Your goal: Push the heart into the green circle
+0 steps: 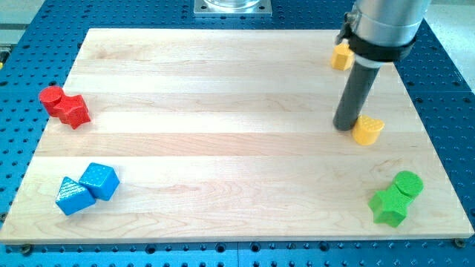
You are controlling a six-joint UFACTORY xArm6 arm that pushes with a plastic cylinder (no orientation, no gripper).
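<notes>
Nearest the bottom edge of the wooden board (pixel 223 148), two pairs of blocks are sitting in the corners. By the bottom-left corner a blue triangular block (pixel 72 196) is lying against a blue cube (pixel 100 180), the two touching. By the bottom-right corner the green circle (pixel 408 183) is resting against a green star-shaped block (pixel 389 205), again in contact.

Further up, toward the right edge, the yellow heart (pixel 368 129) is sitting well above the green pair, with bare wood between them. I am holding my rod upright, its dark shaft dropping straight down from the grey arm housing (pixel 382 26) near the top-right corner. My tip (pixel 346 127) is standing on the board just at the heart's left side, so close that I cannot tell whether it is touching. There is no claw on this rig, so nothing is opening or closing; the rod is simply standing bare.

Across at the left edge, a red cylinder (pixel 53 99) and another red block (pixel 75 110) of unclear shape are sitting pressed together.

Farthest away, near the top-right corner, a second yellow block (pixel 341 56) is peeking out from behind the arm housing, partly hidden.
</notes>
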